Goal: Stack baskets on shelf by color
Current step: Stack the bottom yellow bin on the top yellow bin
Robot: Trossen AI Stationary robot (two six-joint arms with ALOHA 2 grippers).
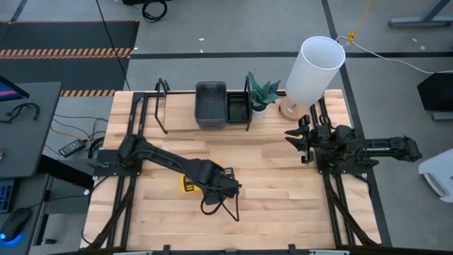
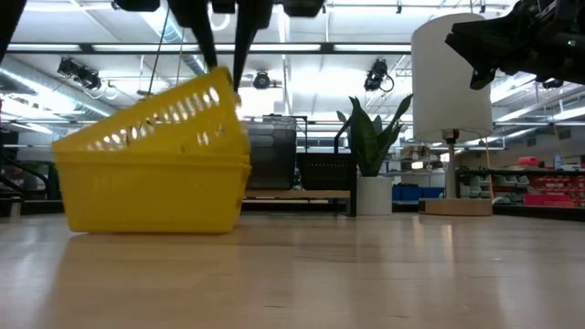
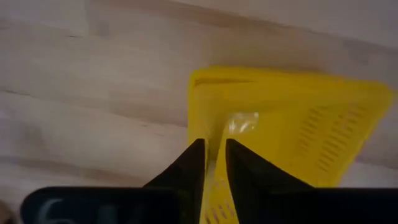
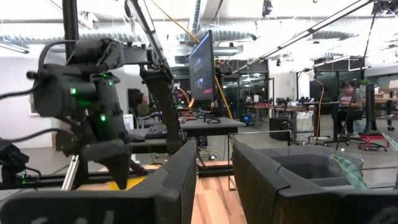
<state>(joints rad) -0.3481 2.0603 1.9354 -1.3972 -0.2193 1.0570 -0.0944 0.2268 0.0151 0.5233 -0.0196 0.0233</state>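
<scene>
Left pincer (image 3: pixel 210 158) clamped on the rim wall of a yellow basket (image 2: pixel 151 164); the wall is seen pinched between the two dark fingers in the left wrist view. In the low view the gripped basket is tilted, one edge raised, its other end nested in a second yellow basket (image 2: pixel 146 196) that sits flat on the worktop (image 1: pixel 283 191). The tilt is judged to follow from the grip at one rim only: one end is carried while the rest rests in the basket beneath. Whether nesting or lifting out is under way cannot be told.

Taking the shelf (image 1: pixel 177 124) as landmark: the yellow pair is well apart from it, toward the near side of the worktop, under the left arm. On the shelf plank a dark grey basket (image 1: pixel 210 103) is set, with a black mesh basket (image 1: pixel 237 108) just beside it; each colour is kept in its own spot, which fits sorting by colour. How many are stacked in each pile cannot be told. No yellow basket is seen on the shelf.

A potted plant (image 1: pixel 262 94) and a white cylinder (image 1: pixel 313 69) stand just past the shelf's right end.

Right pincer (image 1: pixel 296 136) is held above the worktop off the shelf's right end, fingers apart, nothing between them; judged to be waiting.
</scene>
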